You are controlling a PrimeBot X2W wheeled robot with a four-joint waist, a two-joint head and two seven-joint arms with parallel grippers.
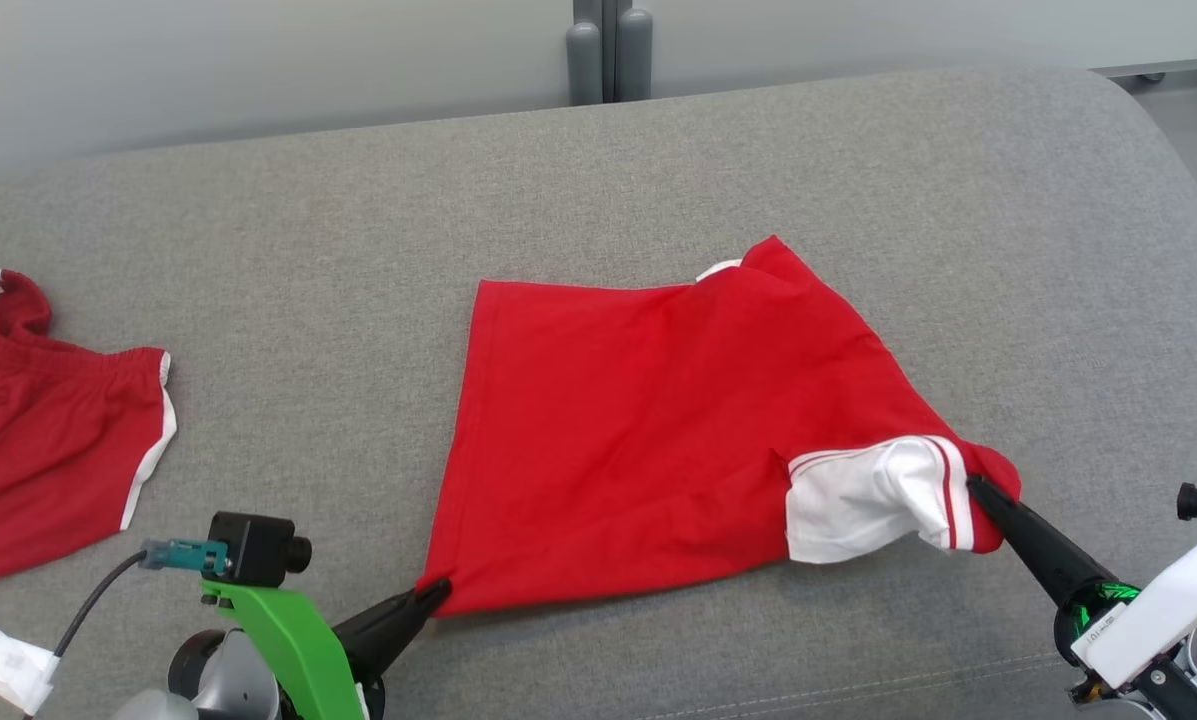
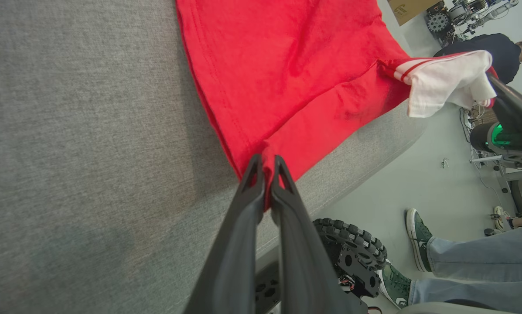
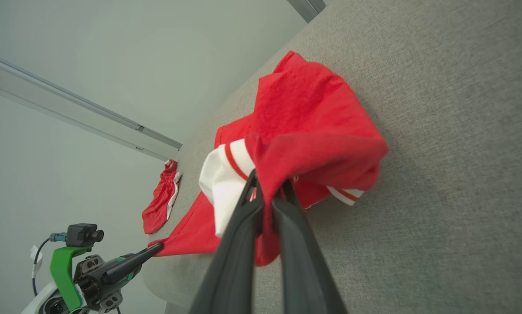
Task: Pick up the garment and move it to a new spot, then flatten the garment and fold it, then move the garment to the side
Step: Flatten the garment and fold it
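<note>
Closest to the head camera, the left gripper (image 1: 436, 592) sits at the near edge of the grey fabric-covered table (image 1: 858, 170). Its two dark fingers are pressed together on the near hem corner of the red garment (image 1: 638, 420). The left wrist view confirms it: a thin fold of red cloth is caught between the fingers, just above the table's front edge. On the other side, the right gripper (image 1: 980, 490) is also pinched tight on cloth. It clamps a bunched red fold beside the white sleeve (image 1: 858, 500) with its red stripes, and the sleeve drapes around the fingers, raised a little off the surface.

The garment lies in the middle of the table, mostly spread, with its hem toward the left. The far corner is peaked, and wrinkles run toward the right grip. Holding two near corners well apart looks meant to keep the cloth spread between the grippers, so that they can lift it off the table. I judge that lifting the garment is the step in hand and folding is not yet begun. A pair of red shorts (image 1: 48, 440) with white trim lies well apart at the table's left edge, out of the way.
</note>
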